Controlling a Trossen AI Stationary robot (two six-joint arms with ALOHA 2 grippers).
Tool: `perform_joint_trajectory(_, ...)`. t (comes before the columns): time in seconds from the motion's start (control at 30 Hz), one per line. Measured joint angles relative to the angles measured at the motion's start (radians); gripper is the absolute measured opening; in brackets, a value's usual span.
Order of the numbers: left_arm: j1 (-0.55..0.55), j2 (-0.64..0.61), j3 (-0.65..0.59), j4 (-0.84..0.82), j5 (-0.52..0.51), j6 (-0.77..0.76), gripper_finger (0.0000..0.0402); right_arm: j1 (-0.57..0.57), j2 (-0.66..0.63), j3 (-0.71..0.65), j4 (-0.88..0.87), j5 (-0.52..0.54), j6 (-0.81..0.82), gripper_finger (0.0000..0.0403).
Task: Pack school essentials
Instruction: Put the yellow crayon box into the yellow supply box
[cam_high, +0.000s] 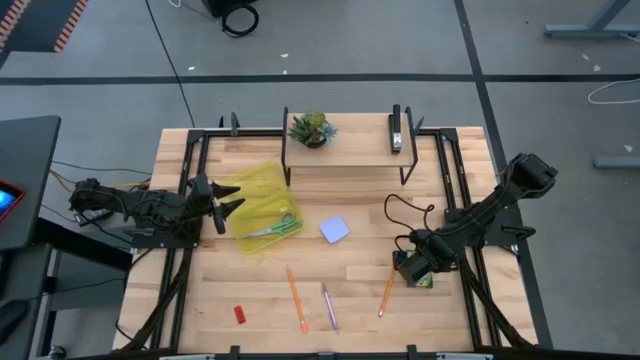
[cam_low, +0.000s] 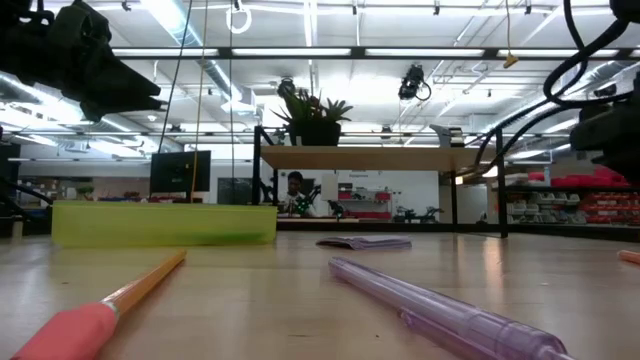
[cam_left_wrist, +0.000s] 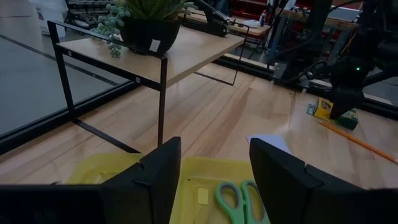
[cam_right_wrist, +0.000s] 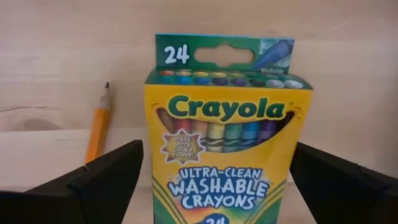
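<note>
Right tool (cam_right_wrist: 214, 180) open, straddling yellow cardboard crayon box (cam_right_wrist: 227, 149) on wooden counter (cam_high: 350, 180). Risk: off-centre closure tips or crushes box, nudges adjacent orange pencil (cam_right_wrist: 97, 127). Left tool (cam_left_wrist: 214, 177) open above yellow-green tray (cam_high: 262, 190).

Off-task items I see from my station

A small wooden shelf (cam_high: 350, 150) on black legs stands at the table's (cam_high: 250, 295) far edge; a potted green plant (cam_high: 310, 129) sits at one end and a black stapler (cam_high: 396, 129) near the other.
</note>
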Motion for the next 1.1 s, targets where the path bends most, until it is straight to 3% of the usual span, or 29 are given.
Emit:
perform_joint_trajectory(0.33, 0.0, 0.0, 0.0, -0.001, 0.01, 0.0, 0.0201, 0.0, 0.079, 0.003, 0.046, -0.003, -0.005, 0.0391)
perform_joint_trajectory(0.67, 0.0, 0.0, 0.0, -0.001, 0.01, 0.0, 0.0195, 0.0, 0.08, 0.003, 0.054, 0.0, -0.015, 0.034)
perform_joint_trajectory(1.1, 0.0, 0.0, 0.0, -0.001, 0.01, 0.046, 0.0195, -0.014, -0.08, 0.008, 0.01, -0.011, -0.103, 0.0327)
